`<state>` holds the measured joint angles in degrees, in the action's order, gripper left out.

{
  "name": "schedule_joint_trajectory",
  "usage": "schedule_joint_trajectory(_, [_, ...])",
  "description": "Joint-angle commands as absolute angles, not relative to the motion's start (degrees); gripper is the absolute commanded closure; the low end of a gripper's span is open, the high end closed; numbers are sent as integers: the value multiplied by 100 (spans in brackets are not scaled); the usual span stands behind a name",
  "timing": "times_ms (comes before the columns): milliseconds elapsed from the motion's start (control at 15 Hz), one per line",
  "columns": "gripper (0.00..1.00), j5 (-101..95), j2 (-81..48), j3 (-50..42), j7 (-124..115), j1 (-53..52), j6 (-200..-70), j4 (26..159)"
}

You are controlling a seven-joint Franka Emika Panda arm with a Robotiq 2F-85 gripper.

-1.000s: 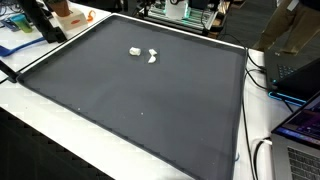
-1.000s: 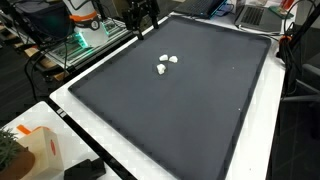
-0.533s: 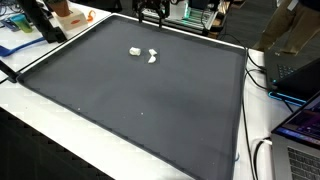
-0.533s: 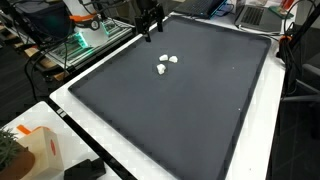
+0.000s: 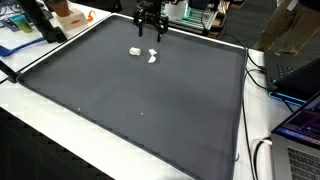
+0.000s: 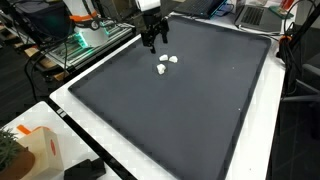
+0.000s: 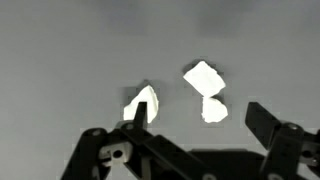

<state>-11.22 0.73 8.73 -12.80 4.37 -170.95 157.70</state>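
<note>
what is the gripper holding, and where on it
nothing: the gripper is open and hovers above the white pieces on the mat, touching neither

In an exterior view the camera stands high off a near corner of the dark mat (image 5: pixel 140 110) and faces across it to the far edge, where the gripper (image 5: pixel 151 33) and the white pieces (image 5: pixel 134 51) show small and distant. In an exterior view taken from another place, also high and far back, the dark mat (image 6: pixel 190 110) runs diagonally, with the gripper (image 6: pixel 151 38) near the upper left. Both share the whole mat and the pieces. The wrist view sits close above the mat (image 7: pixel 80 50), facing down, probably almost straight, past its own fingers (image 7: pixel 262 120) at the bottom edge. It shares only the pieces (image 7: pixel 203 76).
</note>
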Motion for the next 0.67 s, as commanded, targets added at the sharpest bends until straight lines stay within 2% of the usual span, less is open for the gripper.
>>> schedule_joint_trajectory(0, [0, -1745, -138, 762, -1696, 573, -17171, 15767])
schedule_joint_trajectory(400, [0, -1494, -122, 806, -1494, 546, -17104, 15740])
schedule_joint_trajectory(600, [0, -715, -544, 558, -16, 349, -18054, 15737])
